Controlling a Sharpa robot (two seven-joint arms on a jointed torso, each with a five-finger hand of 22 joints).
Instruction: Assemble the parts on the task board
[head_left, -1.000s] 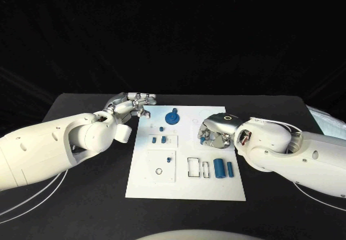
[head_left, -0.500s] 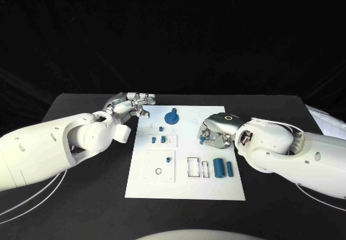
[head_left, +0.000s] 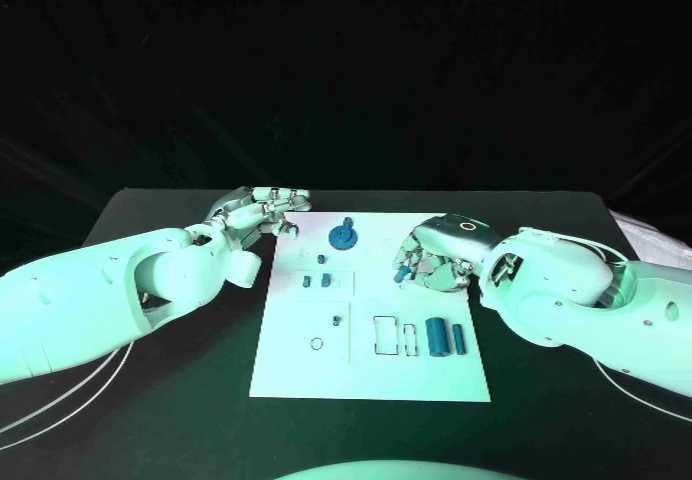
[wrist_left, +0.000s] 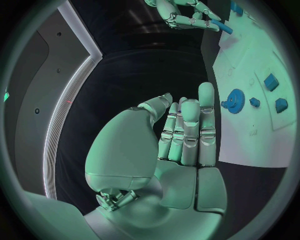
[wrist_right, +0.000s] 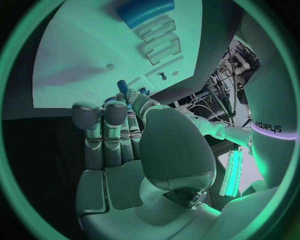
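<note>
right hand pinching a blue peg over the board, left hand idle at the far corner

from my seat the head view gives me the black table (head_left: 173, 400) with the white task board (head_left: 433, 375) lying in the middle of it. my right hand (head_left: 436, 262) sits over the board's right side, fingers curled downward, and a small blue peg (head_left: 401, 272) is pinched at its fingertips. the left wrist view catches the same thing from across the table: the peg (wrist_left: 222, 27) sticks out from between those fingers, above the board. in the right wrist view the peg's tip (wrist_right: 122, 86) shows just past the fingers (wrist_right: 94, 117), with the board beyond.

my left hand (head_left: 263, 212) is at the board's far left corner, over the table. the left wrist view shows its fingers (wrist_left: 189, 127) straight and side by side, thumb apart, holding nothing; the hand is released.

parts on the board, head view:
- blue gear (head_left: 343, 237) near the far edge, just right of the left hand
- two small blue blocks (head_left: 317, 281) on a raised square in the middle
- a tiny blue piece (head_left: 336, 320) and a dark ring (head_left: 316, 343) on the larger square nearer me
- two blue cylinders (head_left: 447, 338) lying side by side on the near right, beside an outlined slot (head_left: 387, 335)
</note>
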